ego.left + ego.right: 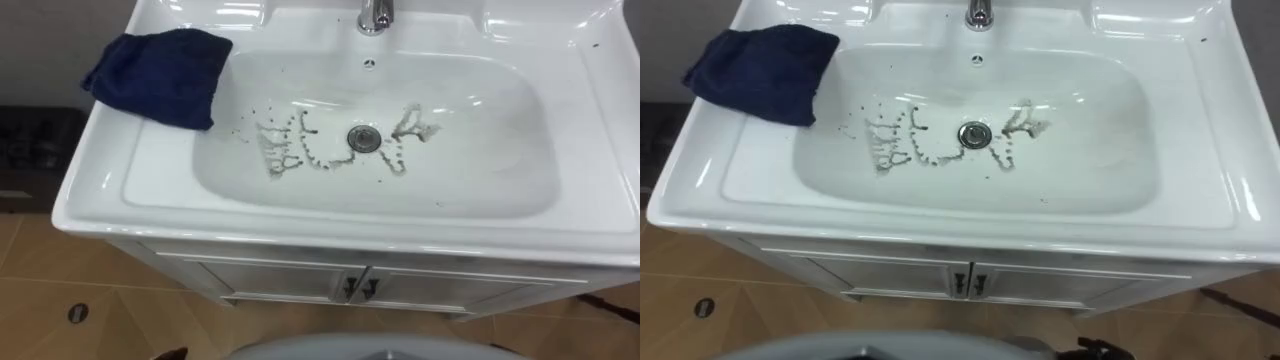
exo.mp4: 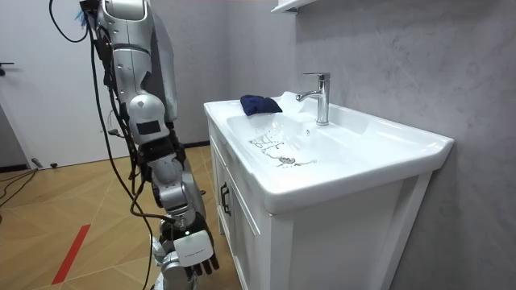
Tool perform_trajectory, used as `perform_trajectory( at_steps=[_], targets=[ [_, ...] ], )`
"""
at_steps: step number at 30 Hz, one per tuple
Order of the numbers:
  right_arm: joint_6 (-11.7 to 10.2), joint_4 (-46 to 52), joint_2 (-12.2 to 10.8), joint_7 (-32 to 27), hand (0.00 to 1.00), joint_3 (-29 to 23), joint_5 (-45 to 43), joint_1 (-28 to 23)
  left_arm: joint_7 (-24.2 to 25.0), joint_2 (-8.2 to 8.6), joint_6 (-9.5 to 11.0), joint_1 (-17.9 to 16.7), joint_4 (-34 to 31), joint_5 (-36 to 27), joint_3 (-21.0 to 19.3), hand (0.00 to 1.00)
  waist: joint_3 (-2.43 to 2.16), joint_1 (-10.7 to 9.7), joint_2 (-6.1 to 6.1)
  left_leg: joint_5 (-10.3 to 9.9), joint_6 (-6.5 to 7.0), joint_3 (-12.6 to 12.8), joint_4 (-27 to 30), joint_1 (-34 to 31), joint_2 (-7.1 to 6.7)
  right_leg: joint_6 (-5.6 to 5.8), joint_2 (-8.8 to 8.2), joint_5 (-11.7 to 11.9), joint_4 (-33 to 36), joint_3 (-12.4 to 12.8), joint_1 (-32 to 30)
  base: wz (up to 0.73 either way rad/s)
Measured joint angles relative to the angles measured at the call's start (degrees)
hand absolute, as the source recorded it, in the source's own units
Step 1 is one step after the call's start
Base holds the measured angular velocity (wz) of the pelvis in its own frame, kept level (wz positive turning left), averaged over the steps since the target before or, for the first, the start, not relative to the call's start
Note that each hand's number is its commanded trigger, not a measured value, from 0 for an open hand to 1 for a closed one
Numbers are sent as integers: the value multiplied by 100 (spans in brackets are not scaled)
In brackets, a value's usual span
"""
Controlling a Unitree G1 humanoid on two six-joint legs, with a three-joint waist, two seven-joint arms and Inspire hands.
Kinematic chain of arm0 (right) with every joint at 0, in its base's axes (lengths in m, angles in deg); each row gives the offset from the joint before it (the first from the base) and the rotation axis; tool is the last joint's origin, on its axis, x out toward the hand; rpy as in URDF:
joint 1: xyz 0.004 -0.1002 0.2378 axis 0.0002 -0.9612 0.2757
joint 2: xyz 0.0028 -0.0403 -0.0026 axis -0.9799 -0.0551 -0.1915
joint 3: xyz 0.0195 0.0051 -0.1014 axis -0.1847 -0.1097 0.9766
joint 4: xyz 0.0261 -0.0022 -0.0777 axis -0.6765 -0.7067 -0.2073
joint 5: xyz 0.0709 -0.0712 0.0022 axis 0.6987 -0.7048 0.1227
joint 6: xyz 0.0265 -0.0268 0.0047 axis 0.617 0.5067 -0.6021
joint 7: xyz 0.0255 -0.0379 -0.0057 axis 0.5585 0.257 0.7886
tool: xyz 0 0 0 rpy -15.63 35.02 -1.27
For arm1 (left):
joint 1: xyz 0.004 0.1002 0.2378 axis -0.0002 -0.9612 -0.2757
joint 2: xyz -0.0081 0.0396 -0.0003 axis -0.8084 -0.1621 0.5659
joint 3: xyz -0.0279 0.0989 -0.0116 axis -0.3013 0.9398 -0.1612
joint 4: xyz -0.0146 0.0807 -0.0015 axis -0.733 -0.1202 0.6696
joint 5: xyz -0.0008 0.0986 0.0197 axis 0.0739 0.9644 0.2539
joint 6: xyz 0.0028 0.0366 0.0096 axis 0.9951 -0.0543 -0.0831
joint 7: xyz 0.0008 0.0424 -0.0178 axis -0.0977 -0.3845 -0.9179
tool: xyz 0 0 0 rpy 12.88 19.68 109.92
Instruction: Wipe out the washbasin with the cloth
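From my station, the right hand (image 2: 192, 254) hangs low in the room view, fingers loose and pointing down, gripping nothing. It sits just beside the front of the white cabinet (image 2: 242, 234), with the robot standing upright at the vanity.

The basin (image 1: 490, 160) lies well above that hand and further towards the wall. Dark grimy marks (image 1: 288, 146) are scrawled across its floor on both sides of the drain (image 1: 365, 138). They look a bit like strokes of writing, but I cannot read any letters in them.

The dark blue cloth (image 1: 160, 75) is bunched on the rim at the corner farthest from the right hand, on the robot's left, one edge drooping over the slope into the bowl. It is well apart from the hand.

The eye views give me the drain, the small overflow hole (image 1: 369, 63) under the tap, and the paired door handles (image 1: 360, 288) on the cabinet front. A small round dark object (image 1: 78, 313) lies on the floor; if it carries a label, it is too small to tell.

The room view adds the whole chrome tap (image 2: 321, 97), the grey wall (image 2: 403, 64) behind it, a white shelf (image 2: 292, 6) overhead and a red strip (image 2: 71, 254) on the wooden floor.
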Motion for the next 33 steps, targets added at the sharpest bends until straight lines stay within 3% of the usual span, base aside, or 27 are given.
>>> perform_trajectory(
  at_steps=[10, 19, 22, 25, 29, 33],
  targets=[
    [2, -163, 16, 9, 0, 109, 29, 126, -367, 9, 7, 24, -4, 31, -6, 0, 26, 5, 2, 1, -2, -93, 5, -22, -12, 1, -6, 1, -6, -113, 29, 4],
    [7, -169, 39, 6, 0, 122, -189, 135, -611, 3, -10, -147, 4, 9, -134, 0, 24, 179, 5, 2, -3, -246, 87, -40, -36, 1, -29, 1, -18, -270, 81, 9],
    [7, -163, 45, -8, 0, 168, -194, 102, -706, 5, -33, -203, -1, -27, -185, 0, 0, 278, 37, 0, -1, -303, 85, -74, -61, 10, -40, 6, -85, -333, 107, 8],
    [5, -185, 50, -30, 0, 171, -228, 117, -859, 9, -18, -268, -52, -276, -419, 0, -5, 338, 46, 1, -1, -334, 102, -102, -63, 12, -38, 7, -91, -345, 108, 6],
    [0, -242, 45, -176, 0, 148, -438, 98, -1138, 10, 68, -312, -66, -566, -1022, 0, -5, 397, 51, 2, -4, -472, 125, -100, -83, 12, -43, 7, -91, -436, 171, 15],
    [-10, -230, 60, -210, 0, 77, -779, 159, -1584, 10, 177, -312, -342, -699, -1616, 0, -8, 595, 52, 9, -13, -510, 115, -83, -83, 13, -44, 5, -84, -507, 188, 7]
  ],
)
